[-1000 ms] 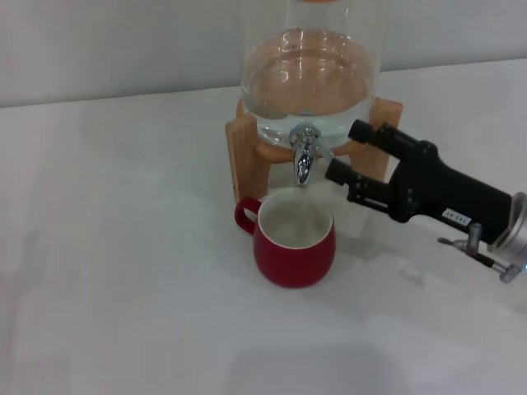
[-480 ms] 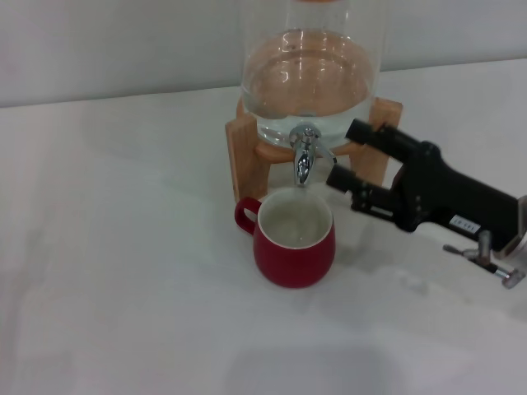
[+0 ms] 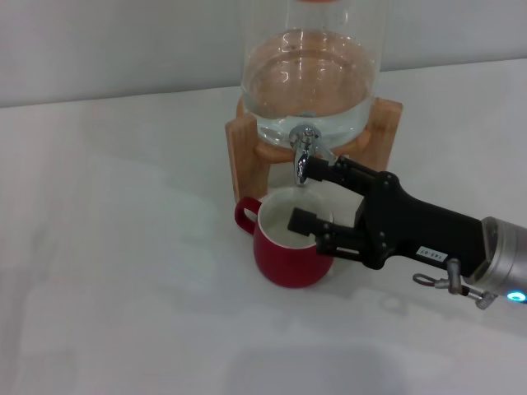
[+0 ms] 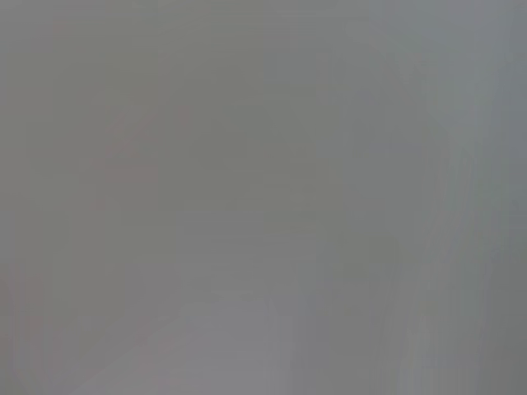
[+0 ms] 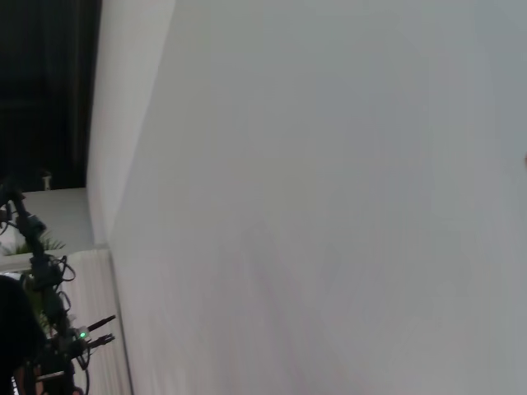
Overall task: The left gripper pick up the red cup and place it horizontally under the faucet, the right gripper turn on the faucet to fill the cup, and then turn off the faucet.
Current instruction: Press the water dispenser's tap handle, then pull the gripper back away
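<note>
White table (image 3: 123,271): right tool (image 3: 302,196) spread at faucet (image 3: 303,156).

You've got the small dark-red ceramic mug (image 3: 290,249) standing upright on the white tabletop (image 3: 123,247), right under the shiny chrome tap (image 3: 303,155) of the clear glass water dispenser (image 3: 313,70) on its wooden stand (image 3: 244,156). The mug's loop handle points toward your left side. Your all-black right gripper (image 3: 305,196) reaches in from the right with its fingers spread: one knobbed tip sits right at the tap's spout, the other hangs over the mug's white inside.
</note>
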Robot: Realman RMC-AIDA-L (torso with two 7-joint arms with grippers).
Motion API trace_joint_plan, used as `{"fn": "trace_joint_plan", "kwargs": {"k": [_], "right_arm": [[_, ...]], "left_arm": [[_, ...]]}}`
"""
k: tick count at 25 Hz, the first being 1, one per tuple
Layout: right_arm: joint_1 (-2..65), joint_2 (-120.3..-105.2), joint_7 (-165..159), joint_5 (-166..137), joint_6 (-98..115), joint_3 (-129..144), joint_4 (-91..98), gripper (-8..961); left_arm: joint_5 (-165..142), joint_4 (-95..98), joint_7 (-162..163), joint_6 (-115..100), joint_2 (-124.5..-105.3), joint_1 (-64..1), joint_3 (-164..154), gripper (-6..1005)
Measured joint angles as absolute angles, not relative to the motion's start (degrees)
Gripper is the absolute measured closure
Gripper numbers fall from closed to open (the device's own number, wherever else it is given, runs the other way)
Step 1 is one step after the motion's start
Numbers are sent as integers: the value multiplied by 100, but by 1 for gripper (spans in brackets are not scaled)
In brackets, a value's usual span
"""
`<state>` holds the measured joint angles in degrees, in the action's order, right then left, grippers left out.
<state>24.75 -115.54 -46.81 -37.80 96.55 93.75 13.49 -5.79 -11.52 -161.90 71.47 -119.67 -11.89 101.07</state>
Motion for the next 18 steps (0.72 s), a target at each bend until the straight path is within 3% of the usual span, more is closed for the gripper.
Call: {"fn": "trace_joint_plan", "kwargs": {"k": [18], "right_arm": [[2600, -11575, -4764, -3744, 9187, 9547, 1424, 130]], "left_arm": [[-687, -1151, -16190, 7155, -11965, -1186, 10107, 127]]}}
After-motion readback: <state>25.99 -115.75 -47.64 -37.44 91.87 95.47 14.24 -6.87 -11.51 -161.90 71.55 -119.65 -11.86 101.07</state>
